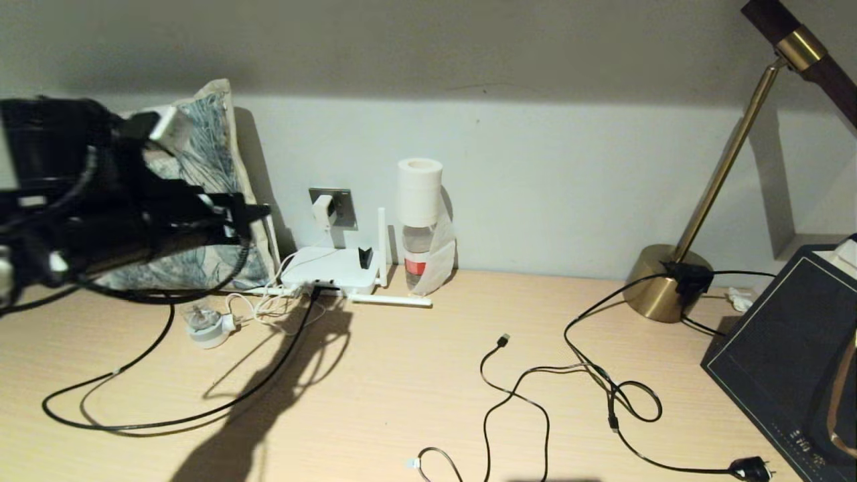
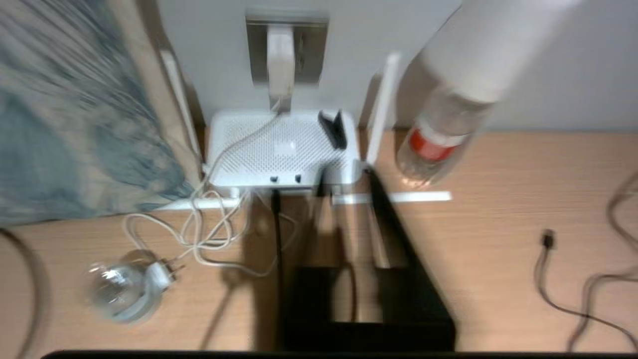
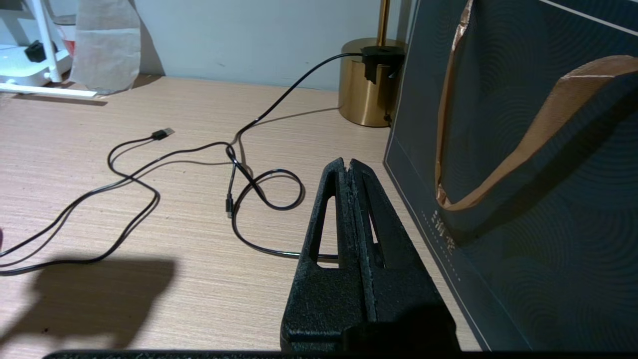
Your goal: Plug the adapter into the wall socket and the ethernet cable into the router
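**Adapter seated in the socket, ethernet cable at the router's front edge**

Adapter [image 1: 323,209] sits plugged into the wall socket [image 1: 340,206] on the wall behind the desk, its thin white cord dropping onto the router [image 1: 331,268] just below. The router lies flat against the wall, one antenna standing upright at its right side and another lying along the desk [image 1: 428,402] in front of it; a small black piece rests on its top. The ethernet cable [image 1: 201,415] runs from the router's front edge out across the desk in a long loop toward the robot's left; whether its connector is fully seated in the port cannot be told.

The left gripper [image 2: 360,234] hangs above the desk on the robot's left side, just short of the router's front edge and to the right of the ethernet cable's end. Its fingers are blurred, but a clear gap shows between them and nothing lies in it.

The right gripper [image 3: 351,167] rests low at the right of the desk, well apart from the router, its fingers pressed together on nothing, just beside a dark paper bag [image 3: 523,199]. A black USB cable [image 3: 164,133] lies coiled on the desk ahead of it, and a brass lamp base [image 3: 364,85] stands near the wall.

A patterned cushion [image 1: 207,161] leans against the wall left of the router; a bottle [image 1: 418,248] capped with a white roll stands at its right.
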Controlling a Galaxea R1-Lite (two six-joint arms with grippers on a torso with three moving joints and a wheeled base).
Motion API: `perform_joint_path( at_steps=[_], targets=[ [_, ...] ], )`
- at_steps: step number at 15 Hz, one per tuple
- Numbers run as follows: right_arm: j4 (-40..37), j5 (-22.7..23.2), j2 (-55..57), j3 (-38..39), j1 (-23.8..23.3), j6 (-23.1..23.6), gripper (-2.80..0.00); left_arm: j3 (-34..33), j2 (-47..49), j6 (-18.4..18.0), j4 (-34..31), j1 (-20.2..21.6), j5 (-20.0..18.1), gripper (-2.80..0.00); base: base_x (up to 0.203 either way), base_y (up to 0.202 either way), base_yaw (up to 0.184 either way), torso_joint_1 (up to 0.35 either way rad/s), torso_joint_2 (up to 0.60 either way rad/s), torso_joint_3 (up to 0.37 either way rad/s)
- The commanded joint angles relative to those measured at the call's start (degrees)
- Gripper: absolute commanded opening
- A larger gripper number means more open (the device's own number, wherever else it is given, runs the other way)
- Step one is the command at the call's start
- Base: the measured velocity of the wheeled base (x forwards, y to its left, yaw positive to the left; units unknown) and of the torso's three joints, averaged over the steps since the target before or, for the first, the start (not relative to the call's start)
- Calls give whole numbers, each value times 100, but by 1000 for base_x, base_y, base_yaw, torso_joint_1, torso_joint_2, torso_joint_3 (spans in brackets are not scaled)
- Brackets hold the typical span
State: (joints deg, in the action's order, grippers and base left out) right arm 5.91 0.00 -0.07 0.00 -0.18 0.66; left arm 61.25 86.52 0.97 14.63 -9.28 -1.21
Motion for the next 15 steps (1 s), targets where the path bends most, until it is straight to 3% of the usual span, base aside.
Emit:
perform_joint_path(
  at_steps=[1, 4, 6, 8, 10, 13, 15],
  targets=[
    [7, 0, 7, 202, 1, 4, -280, -452, -2014, -37, -296, -9, 37, -280, 0, 0, 0, 0, 0, 0],
    [7, 1, 7, 202, 1, 4, -280, -1637, -3434, -72, -711, -13, 445, -280, 0, 0, 0, 0, 0, 0],
    [7, 2, 7, 202, 1, 4, -280, -2651, -4039, -17, -992, 13, 1110, -280, 0, 0, 0, 0, 0, 0],
    [7, 0, 7, 202, 1, 4, -280, -3596, -4622, 36, -1103, 287, 1458, -280, 0, 0, 0, 0, 0, 0],
    [7, 0, 7, 202, 1, 4, -280, -4389, -5408, -124, -1172, 363, 1175, -280, 0, 0, 0, 0, 0, 0],
    [7, 0, 7, 202, 1, 5, -280, -5745, -6625, -527, -1310, 372, 381, -280, 0, 0, 0, 0, 0, 0],
    [7, 0, 7, 202, 1, 4, -280, -6055, -7066, -479, -1311, 345, 141, -280, 0, 0, 0, 0, 0, 0]
  ],
)
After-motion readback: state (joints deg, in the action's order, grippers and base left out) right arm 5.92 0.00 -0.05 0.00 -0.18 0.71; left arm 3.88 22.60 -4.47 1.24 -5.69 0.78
